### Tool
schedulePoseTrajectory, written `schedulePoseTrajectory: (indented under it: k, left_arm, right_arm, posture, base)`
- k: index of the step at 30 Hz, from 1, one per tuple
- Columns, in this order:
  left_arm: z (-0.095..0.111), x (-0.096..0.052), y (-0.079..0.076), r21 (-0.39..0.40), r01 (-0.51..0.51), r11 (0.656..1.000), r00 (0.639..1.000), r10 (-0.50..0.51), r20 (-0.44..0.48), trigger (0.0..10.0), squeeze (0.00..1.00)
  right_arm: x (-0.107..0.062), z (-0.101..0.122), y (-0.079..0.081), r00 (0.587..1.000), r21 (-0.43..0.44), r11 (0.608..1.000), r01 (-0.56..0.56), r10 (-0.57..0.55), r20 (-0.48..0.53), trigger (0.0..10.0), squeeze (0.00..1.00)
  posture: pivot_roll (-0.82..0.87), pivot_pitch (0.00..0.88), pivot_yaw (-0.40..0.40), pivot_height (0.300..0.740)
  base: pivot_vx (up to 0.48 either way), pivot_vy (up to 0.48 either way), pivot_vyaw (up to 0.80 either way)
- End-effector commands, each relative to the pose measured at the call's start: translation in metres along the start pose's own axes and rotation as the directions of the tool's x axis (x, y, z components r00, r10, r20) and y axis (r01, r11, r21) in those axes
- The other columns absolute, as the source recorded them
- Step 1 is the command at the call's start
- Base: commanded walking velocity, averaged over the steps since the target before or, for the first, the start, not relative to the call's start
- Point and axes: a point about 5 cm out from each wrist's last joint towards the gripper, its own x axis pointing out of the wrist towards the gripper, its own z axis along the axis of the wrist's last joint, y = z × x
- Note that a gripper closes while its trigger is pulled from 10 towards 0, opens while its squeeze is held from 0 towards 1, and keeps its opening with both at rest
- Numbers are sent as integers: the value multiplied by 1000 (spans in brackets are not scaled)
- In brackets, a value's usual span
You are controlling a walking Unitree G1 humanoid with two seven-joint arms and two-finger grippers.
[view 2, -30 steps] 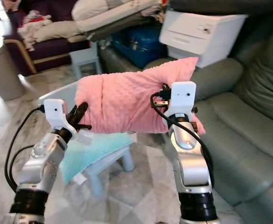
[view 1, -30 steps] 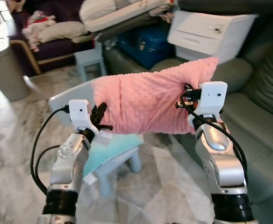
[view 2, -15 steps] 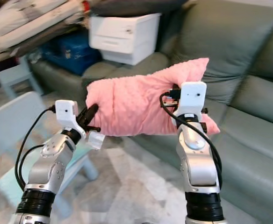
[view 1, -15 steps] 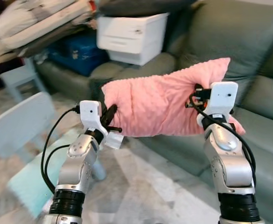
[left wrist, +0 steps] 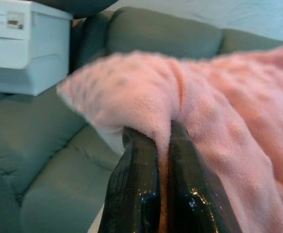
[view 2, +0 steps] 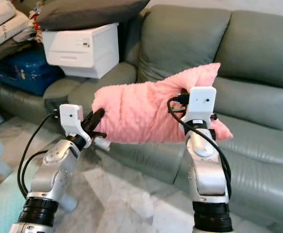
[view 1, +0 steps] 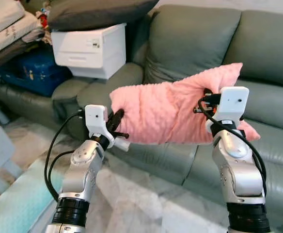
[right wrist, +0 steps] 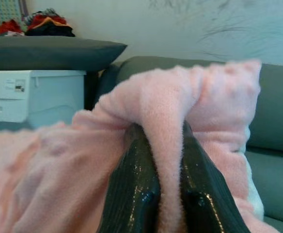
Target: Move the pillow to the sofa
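Observation:
I hold a pink fleecy pillow in the air between both arms, in front of a grey-green sofa. My left gripper is shut on a fold at the pillow's left end; its black fingers pinch the pink fabric. At the right end my right gripper is shut on another fold, and its fingers squeeze the fleece. The pillow hangs level, above the sofa's front edge and seat cushion.
A white drawer box with a dark grey cushion on top stands on the sofa's left end, beside a blue case. A pale blue child's table is at the lower left. Marble floor lies below my arms.
The camera has swung right: the table and cluttered corner have slid out to the left and the sofa now faces me. Both grippers keep their hold on the pillow.

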Motion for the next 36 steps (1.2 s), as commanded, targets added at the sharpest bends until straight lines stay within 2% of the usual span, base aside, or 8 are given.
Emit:
schedulePoseTrajectory:
  k: [1, 5, 17, 23, 30, 36]
  left_arm:
    - [8, 1, 3, 9, -4, 1000, 1000, 4, 20, 10000, 0]
    - [5, 1, 4, 4, -34, 999, 999, 34, 2, 10000, 0]
    - [3, 1, 2, -7, -37, 999, 999, 36, -23, 10000, 0]
    - [4, 2, 2, 16, -29, 999, 999, 29, -22, 10000, 0]
    - [4, 2, 0, 3, -13, 1000, 1000, 13, -23, 10000, 0]
    - [5, 1, 2, 24, -7, 1000, 1000, 7, -21, 10000, 0]
  right_arm:
    - [1, 9, 6, 999, 2, 1000, -24, 24, 41, 10000, 0]
    - [0, 9, 6, 999, -2, 1000, -26, 26, 40, 10000, 0]
    - [1, 8, 7, 999, 7, 1000, -22, 21, 31, 10000, 0]
    - [1, 7, 8, 1000, 10, 1000, -18, 18, 25, 10000, 0]
    - [2, 6, 10, 999, 11, 1000, -20, 20, 27, 10000, 0]
    - [1, 8, 10, 999, 16, 1000, -21, 20, 38, 10000, 0]
  posture:
    - [-192, 0, 42, 740]
    - [-192, 0, 44, 740]
    - [-188, 0, 43, 740]
    - [-187, 0, 46, 740]
    - [-184, 0, 51, 740]
    - [-183, 0, 55, 740]
  base:
    - [450, 0, 0]
    - [0, 0, 0]
    - [0, 0, 0]
    - [0, 0, -726]
    - [0, 0, -758]
    - [0, 445, -325]
